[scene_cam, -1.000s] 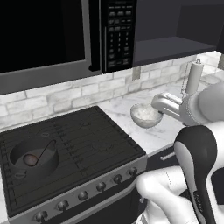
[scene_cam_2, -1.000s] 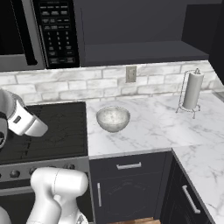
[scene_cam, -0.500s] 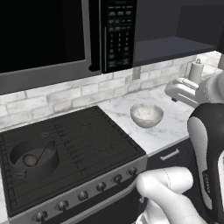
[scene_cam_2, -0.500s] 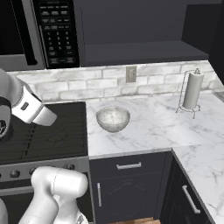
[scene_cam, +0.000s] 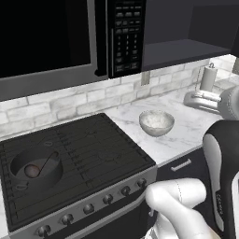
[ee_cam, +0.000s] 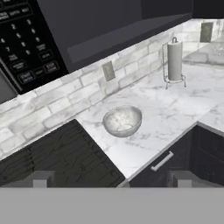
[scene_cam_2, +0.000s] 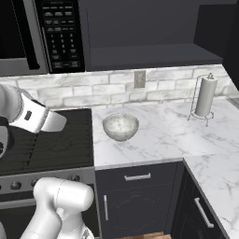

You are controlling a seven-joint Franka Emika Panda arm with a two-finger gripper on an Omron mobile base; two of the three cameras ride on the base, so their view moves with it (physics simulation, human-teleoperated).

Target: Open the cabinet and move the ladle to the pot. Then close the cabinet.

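The wide dark pot (scene_cam: 35, 167) stands on the stove's left burner. The ladle (scene_cam: 32, 171) lies in it, cup down and handle leaning on the rim. The cabinet (scene_cam_2: 149, 35) right of the microwave is open, its dark shelf (scene_cam: 182, 46) bare and its door (scene_cam_2: 232, 42) swung out at the right edge. My gripper (ee_cam: 111, 180) is open with nothing between its fingertips (ee_cam: 41, 178). It hovers above the counter, looking down at the bowl and the cabinet's underside (ee_cam: 118, 30). My hand (scene_cam: 200, 100) hangs right of the bowl, far from the pot.
A pale speckled bowl (scene_cam: 157, 122) (scene_cam_2: 120, 126) (ee_cam: 122, 120) sits on the marble counter beside the stove (scene_cam: 93, 154). A paper towel holder (scene_cam_2: 204, 95) (ee_cam: 174, 61) stands at the back right. The black microwave (scene_cam: 46, 37) hangs above the stove. Dark drawers (scene_cam_2: 137, 177) run below the counter.
My arm has lifted and swung to the right, away from above the bowl. Jaws stay open. Pot, ladle, bowl and cabinet door have not moved.
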